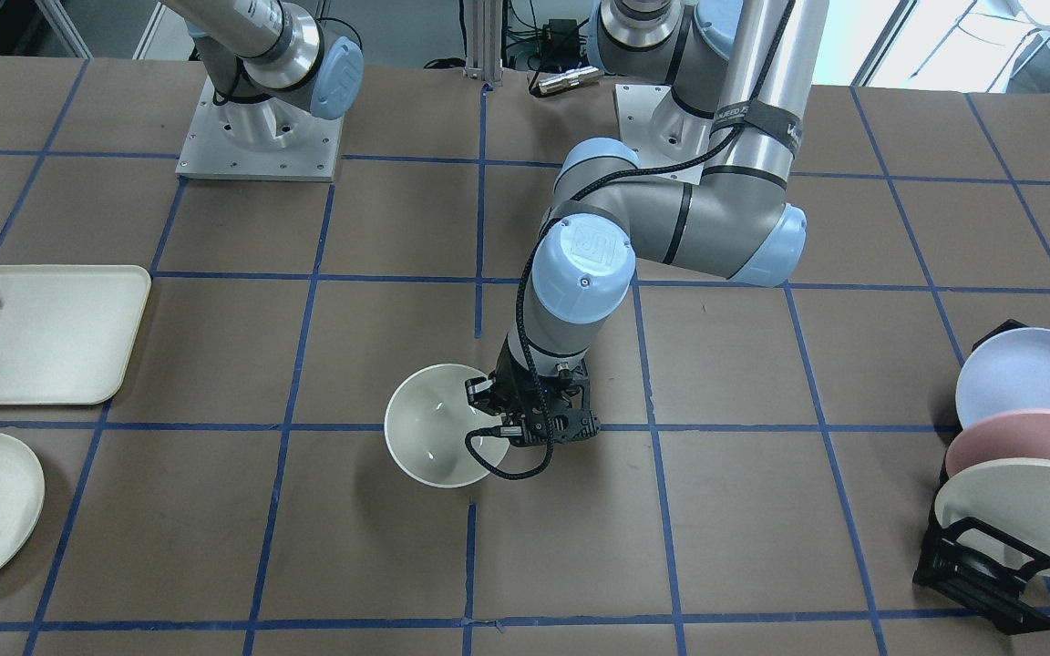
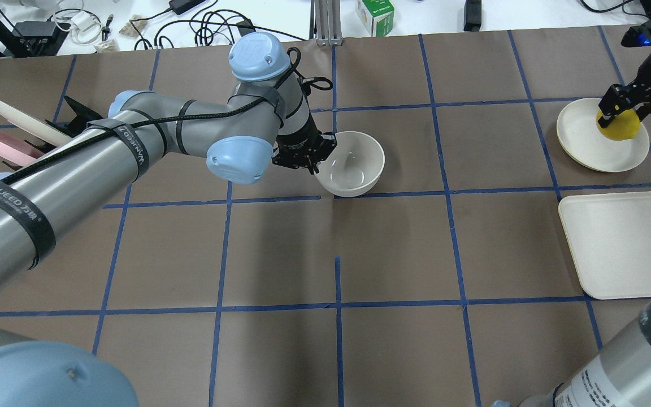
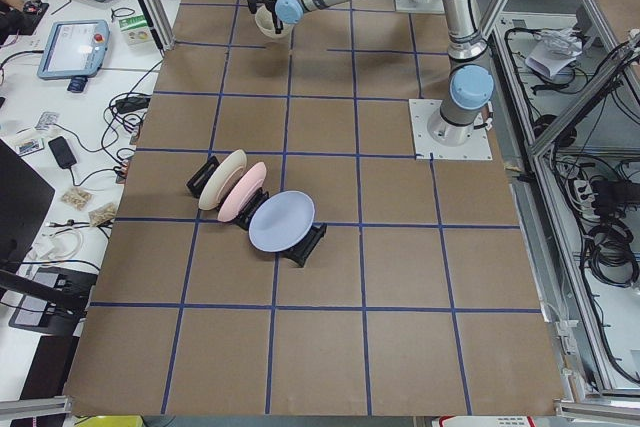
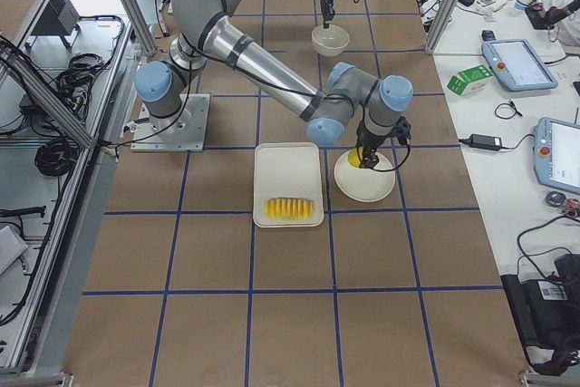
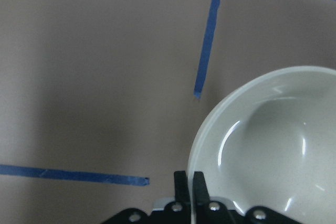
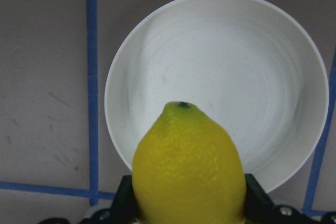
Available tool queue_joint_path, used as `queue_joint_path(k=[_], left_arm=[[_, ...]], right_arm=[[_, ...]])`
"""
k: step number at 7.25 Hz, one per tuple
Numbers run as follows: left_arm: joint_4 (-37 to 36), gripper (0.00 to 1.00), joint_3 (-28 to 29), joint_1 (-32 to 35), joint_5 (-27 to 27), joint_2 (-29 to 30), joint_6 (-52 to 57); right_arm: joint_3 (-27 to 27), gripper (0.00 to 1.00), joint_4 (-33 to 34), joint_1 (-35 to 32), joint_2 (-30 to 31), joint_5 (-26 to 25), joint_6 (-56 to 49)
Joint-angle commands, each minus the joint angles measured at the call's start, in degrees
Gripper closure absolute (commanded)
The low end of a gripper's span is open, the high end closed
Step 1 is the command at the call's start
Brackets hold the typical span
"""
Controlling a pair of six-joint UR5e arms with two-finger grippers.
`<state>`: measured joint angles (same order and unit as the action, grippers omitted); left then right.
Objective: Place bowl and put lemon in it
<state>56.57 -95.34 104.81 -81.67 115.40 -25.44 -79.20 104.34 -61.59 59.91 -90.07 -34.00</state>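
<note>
Overhead exterior view: the left gripper [image 2: 309,160] has its jaws clenched on the rim of the bowl [image 2: 354,164], near the middle of the surface [image 2: 393,254]. The right gripper [image 2: 619,115], jaws grasping the lemon [image 2: 620,128], is over a cream plate [image 2: 580,141].

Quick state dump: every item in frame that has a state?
left gripper: shut on bowl rim
bowl: upright, empty
right gripper: shut on lemon
lemon: gripped, over round plate, outside the bowl
tray: flat, ridged bread roll at one end
racked plates: three, standing on edge
</note>
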Motion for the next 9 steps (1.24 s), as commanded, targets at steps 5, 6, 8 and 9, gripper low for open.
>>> queue_joint_path(k=[5,6,8,9], left_arm=[[0.1,1.00,-3.2,-0.8,-2.2,-1.1,0.2],[0.1,0.01,-3.1,-0.8,-2.2,-1.1,0.6],[1.0,0.00,-2.6,-0.8,-2.4,-1.8,0.6],[3.6,0.00,-1.8,-0.9,-2.3,-3.6,0.6]], right_arm=[[-0.5,1.00,-7.7,-18.3,9.4,5.3,21.9],[-0.3,1.00,-7.6,-23.2,10.0,5.2,28.4],[-0.1,1.00,-6.5,-31.0,10.0,5.4,39.6],[-0.1,1.00,-4.5,-33.7,9.6,5.3,42.4]])
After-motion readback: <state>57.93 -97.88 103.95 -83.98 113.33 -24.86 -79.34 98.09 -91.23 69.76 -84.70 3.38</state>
